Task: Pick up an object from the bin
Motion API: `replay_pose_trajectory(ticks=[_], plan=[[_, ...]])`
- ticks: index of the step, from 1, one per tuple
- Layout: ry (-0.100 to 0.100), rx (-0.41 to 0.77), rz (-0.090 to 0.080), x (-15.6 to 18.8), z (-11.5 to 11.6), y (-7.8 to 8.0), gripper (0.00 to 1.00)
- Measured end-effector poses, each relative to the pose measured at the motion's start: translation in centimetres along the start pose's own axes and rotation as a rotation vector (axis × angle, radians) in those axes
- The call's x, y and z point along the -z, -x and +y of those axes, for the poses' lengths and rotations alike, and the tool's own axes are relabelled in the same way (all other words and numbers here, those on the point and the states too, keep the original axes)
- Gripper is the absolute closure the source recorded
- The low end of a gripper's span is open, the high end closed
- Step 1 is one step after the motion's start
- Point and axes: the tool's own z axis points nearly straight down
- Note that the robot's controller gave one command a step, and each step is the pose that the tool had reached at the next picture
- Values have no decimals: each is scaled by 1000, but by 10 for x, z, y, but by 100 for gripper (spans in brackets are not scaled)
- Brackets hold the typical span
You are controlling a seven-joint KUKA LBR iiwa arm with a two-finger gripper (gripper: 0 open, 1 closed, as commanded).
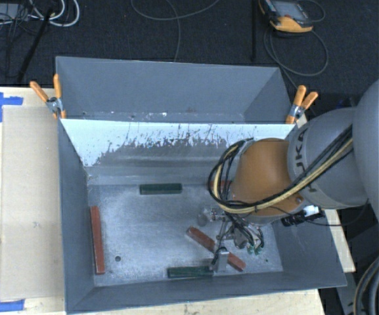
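- A KUKA arm, reaching in from the right, is pictured lowered into a grey metal bin (176, 90), its wrist wrapped in an orange-brown cover (261, 176) and ringed by looped black and yellow cables (217, 176)
- The end effector (220, 260) is seen close to the bin floor in the front right part, over a short reddish-brown flat bar (201, 237) that lies slantwise there
- One end of that bar is shown up and to the left of the end effector; a further reddish-brown stretch is seen at its lower right, and whether both belong to one bar cannot be told
- A dark green flat bar (188, 272) is laid along the front wall, its right end just beside the end effector; whether the two touch cannot be made out
- How far the end effector is open cannot be told, nor whether anything is gripped by it
- A second dark green flat bar (161, 189) is seen well apart, toward the back of the floor, and a long reddish-brown strip (97, 239) is laid along the left wall
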Motion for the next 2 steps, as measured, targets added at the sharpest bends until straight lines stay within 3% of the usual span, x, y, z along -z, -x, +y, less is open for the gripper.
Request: replay_pose_trajectory(ticks=[1,2], plan=[[0,-2,-7,3,0,3,100],[-1,-51,-19,149,-31,45,100]])
